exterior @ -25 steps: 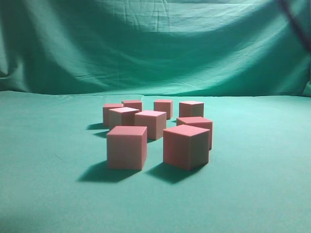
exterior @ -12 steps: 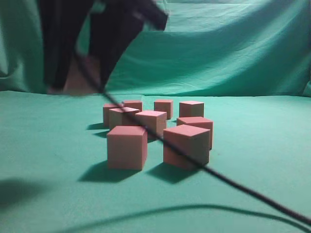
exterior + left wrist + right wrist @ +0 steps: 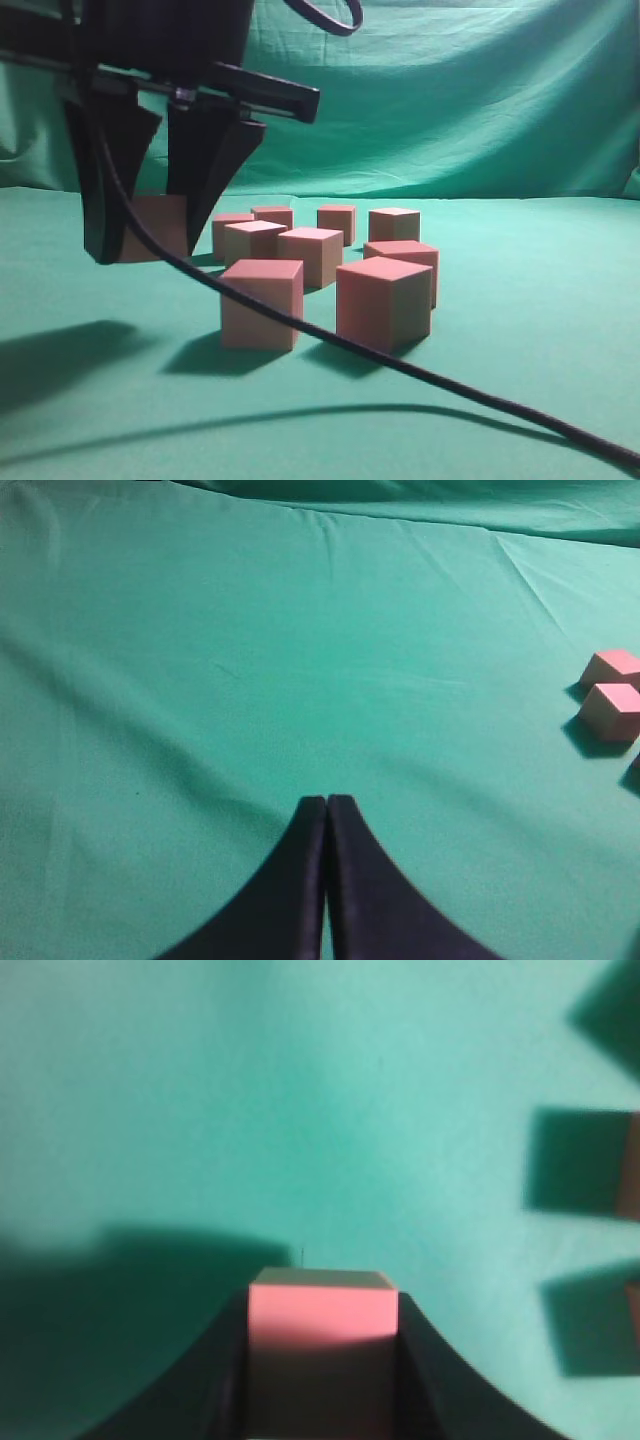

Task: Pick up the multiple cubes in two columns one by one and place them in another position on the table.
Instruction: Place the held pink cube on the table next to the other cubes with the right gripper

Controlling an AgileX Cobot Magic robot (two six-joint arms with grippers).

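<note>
Cubes (image 3: 330, 265) are grouped at the middle of the table (image 3: 520, 330) in the exterior view, in two rough columns running from near to far. Two large ones stand nearest, side by side and apart; smaller-looking ones lie behind them, some overlapping in view so that contact cannot be judged. One more cube (image 3: 152, 228) is pinched between the black fingers of the right gripper (image 3: 152, 240), which is seen at the left of that view, near the camera. Whether this cube rests on the cloth or is held just above it cannot be told. In the right wrist view the held cube (image 3: 322, 1332) is clamped at its two sides by the right gripper (image 3: 322, 1360), with a dark shadow on the cloth to its left. A black cable (image 3: 400, 365) is draped from the gripper across the front of the near cubes toward the lower right. The left gripper (image 3: 327, 825) is seen with its fingers pressed together, over bare cloth, with two cubes (image 3: 612, 695) at the right edge of its view.
</note>
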